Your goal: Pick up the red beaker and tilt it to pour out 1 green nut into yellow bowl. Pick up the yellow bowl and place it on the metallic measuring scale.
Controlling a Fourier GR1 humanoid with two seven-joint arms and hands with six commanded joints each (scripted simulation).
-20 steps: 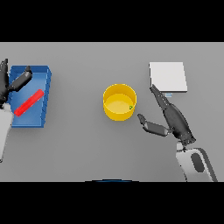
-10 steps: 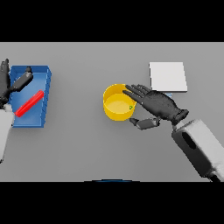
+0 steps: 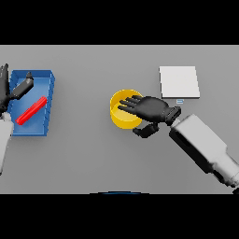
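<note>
My right hand (image 3: 154, 109) lies flat over the yellow bowl (image 3: 122, 117), fingers (image 3: 129, 103) straight and released, thumb beside its rim.

My left hand (image 3: 14, 89), fingers relaxed, hovers far left of the bowl.

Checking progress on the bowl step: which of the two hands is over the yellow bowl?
The right hand: its straight fingers reach over the yellow bowl's rim. The left hand is far off at the blue tray that holds the red beaker.

Matt yellow bowl (image 3: 122, 119), smooth pale scale (image 3: 179, 82), matt grey table (image 3: 84, 158)
</note>
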